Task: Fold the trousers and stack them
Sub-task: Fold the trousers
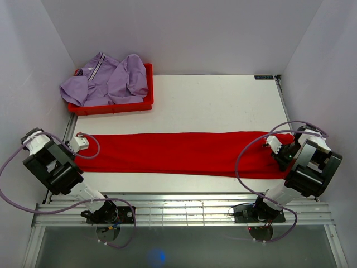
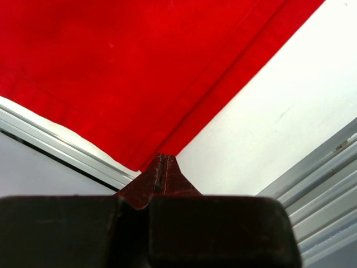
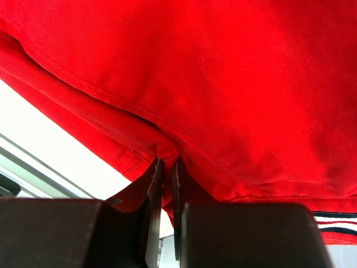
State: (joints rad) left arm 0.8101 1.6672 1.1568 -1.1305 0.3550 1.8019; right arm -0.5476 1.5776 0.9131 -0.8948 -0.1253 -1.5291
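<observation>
Across the middle of the worktop point(image 1: 212, 106): red trousers point(image 1: 178, 152), laid flat in one long strip from side to side.

At the left end of the trousers, the left tool point(image 1: 80, 143), closed tight. Fingertips point(image 2: 162, 167) pressed together right at the near corner of the red cloth, touching it. Cannot tell whether pinching any cloth or not.

At the right end of the trousers, the right tool point(image 1: 277, 149), almost fully closed, pinching a bunched-up fold of the red cloth. Only a thin gap between its two fingers point(image 3: 153, 184), with the cloth squeezed in at the tips.

Behind the left end of the trousers, a little way apart from them, a red bin point(image 1: 111, 107). Inside the bin, a crumpled purple garment point(image 1: 109, 81), piled up and spilling over the rim on the left side.

In front of the trousers, a strip of bare white worktop, then silver rails point(image 1: 178, 209) with both arm bases fixed on them.
</observation>
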